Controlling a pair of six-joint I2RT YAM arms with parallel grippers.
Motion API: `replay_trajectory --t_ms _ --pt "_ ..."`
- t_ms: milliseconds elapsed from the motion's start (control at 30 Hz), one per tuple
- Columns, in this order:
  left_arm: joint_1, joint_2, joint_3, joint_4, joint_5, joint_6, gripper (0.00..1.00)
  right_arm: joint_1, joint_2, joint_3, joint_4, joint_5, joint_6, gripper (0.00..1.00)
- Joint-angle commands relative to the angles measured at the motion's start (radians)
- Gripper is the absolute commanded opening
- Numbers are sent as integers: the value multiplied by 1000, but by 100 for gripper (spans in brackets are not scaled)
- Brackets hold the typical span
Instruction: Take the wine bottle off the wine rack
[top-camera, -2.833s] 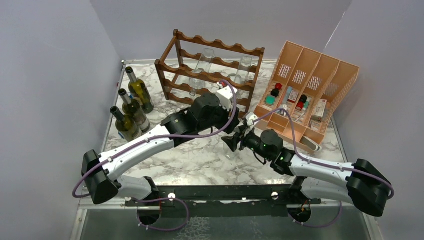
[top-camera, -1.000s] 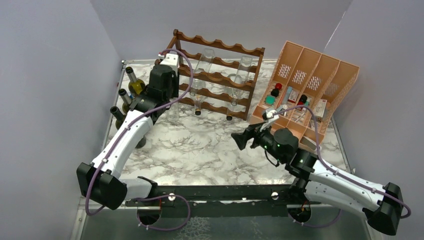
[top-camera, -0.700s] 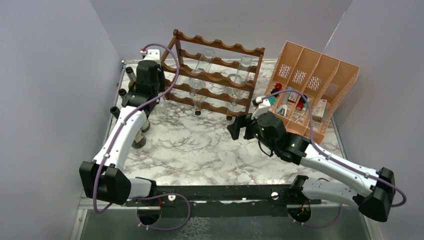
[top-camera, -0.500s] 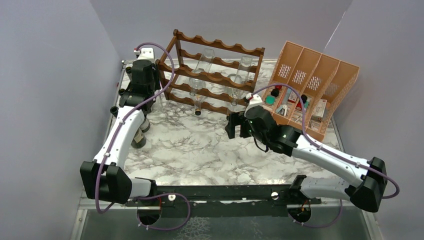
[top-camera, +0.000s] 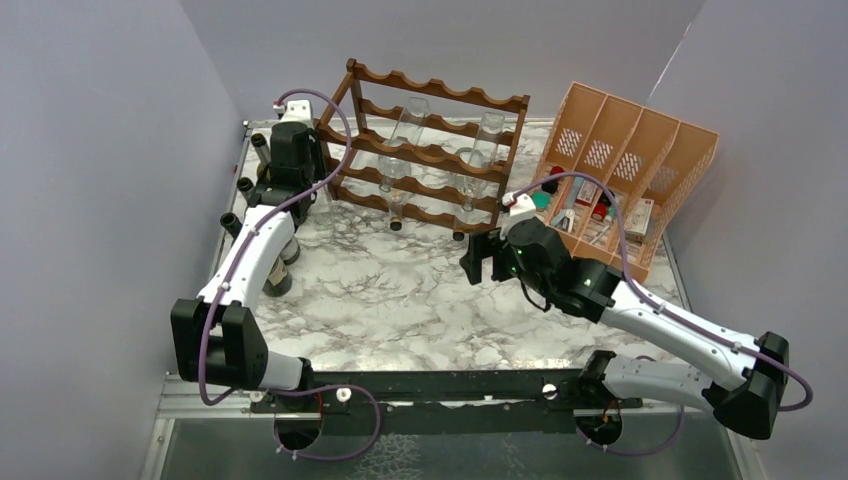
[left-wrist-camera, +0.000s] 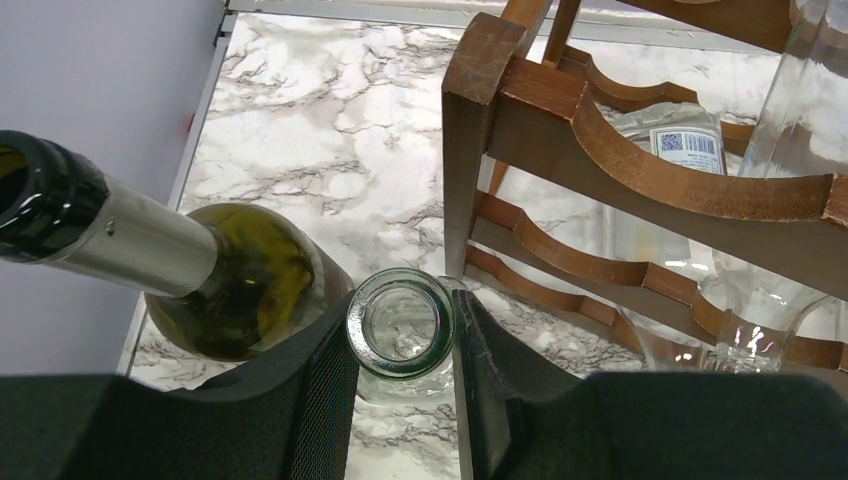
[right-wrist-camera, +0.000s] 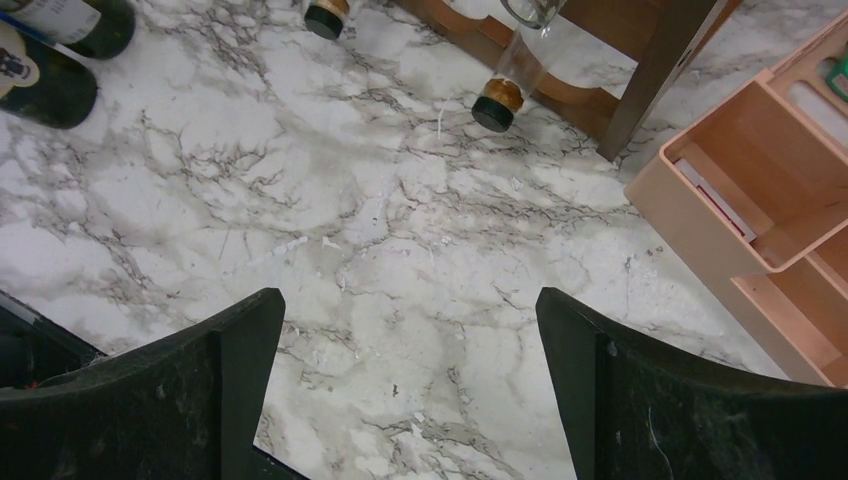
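Observation:
The dark wooden wine rack (top-camera: 430, 150) stands at the back of the marble table. My left gripper (top-camera: 298, 188) is shut on the neck of a clear glass wine bottle (left-wrist-camera: 400, 325), held upright just off the rack's left end post (left-wrist-camera: 465, 150). In the top view the bottle's body (top-camera: 320, 205) shows faintly below the wrist. Four more clear bottles (top-camera: 408, 125) still lie in the rack, their necks (right-wrist-camera: 495, 105) pointing forward. My right gripper (top-camera: 475, 258) hangs open over bare marble in front of the rack's right foot, its jaws wide apart with nothing between them (right-wrist-camera: 410, 320).
Dark green bottles (left-wrist-camera: 240, 290) stand at the far left, close against the held bottle and the left arm. A peach-orange divided organiser (top-camera: 620, 170) with small items sits right of the rack. The side wall is close on the left.
The left arm has swung left with the clear bottle, from the rack's front to beside its left end post. The right gripper has moved up towards the rack's right foot, staying open.

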Motion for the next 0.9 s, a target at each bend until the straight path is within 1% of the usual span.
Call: replay_trajectory --t_ms 0,167,233,300,367,400,500,533,633,700,867 --pt "9 13 29 118 13 -6 6 6 -70 -34 81 -15 -37 100" --pt "19 23 17 122 -9 2 6 6 -87 -30 61 -1 -54 100" --pt "23 21 3 128 -10 3 8 6 -81 -24 43 8 -50 100" --pt "26 19 -5 131 -10 8 19 6 -76 -23 34 5 -50 100" --pt "26 19 -2 117 -13 6 35 6 -69 -16 23 -7 -50 100" --pt "28 17 8 101 -13 1 41 6 -65 -11 19 -13 -52 100" --pt "28 0 23 65 -5 -24 54 6 -63 11 6 -27 -62 100" --pt "28 -9 25 60 2 -29 60 6 -66 16 5 -27 -67 100" --pt "28 -41 43 31 24 -42 69 6 -74 31 1 -34 -89 100" --pt "27 -66 65 12 50 -57 73 6 -78 43 -5 -42 -100 100" --pt "27 -147 98 -21 138 -96 88 6 -88 40 -5 -83 -144 100"
